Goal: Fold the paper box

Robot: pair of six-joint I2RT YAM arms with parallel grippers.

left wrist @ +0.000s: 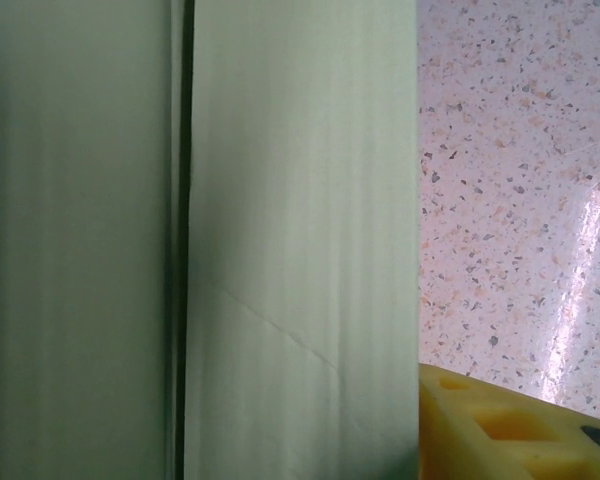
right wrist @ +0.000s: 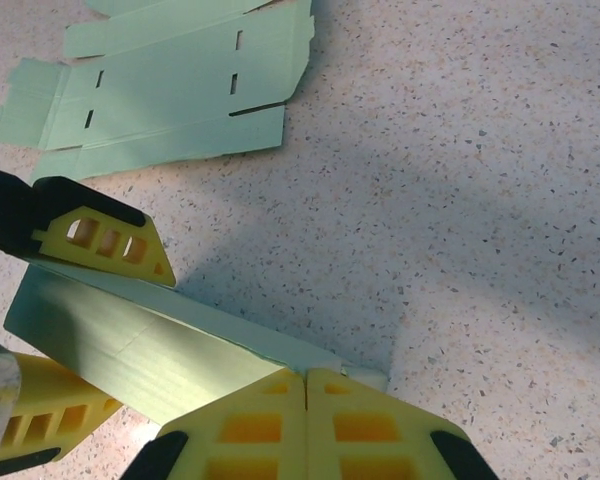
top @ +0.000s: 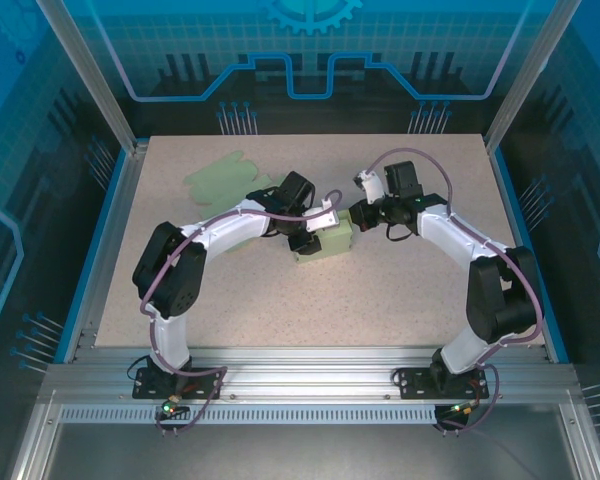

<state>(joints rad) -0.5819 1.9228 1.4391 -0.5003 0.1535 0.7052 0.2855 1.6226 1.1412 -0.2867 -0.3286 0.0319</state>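
At the far left of the surface lies a spare flat sheet; leave it alone. Your left end effector clamps the box across its sides, mid-surface; grip firmly enough to stop it sliding, but don't crush the walls. At the box's right end your right end effector is closed, pads together; I cannot tell whether paper is pinched between them. Work that end squarely along its crease, slowly.

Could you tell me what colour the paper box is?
The paper box is pale green, clearest in the right wrist view.
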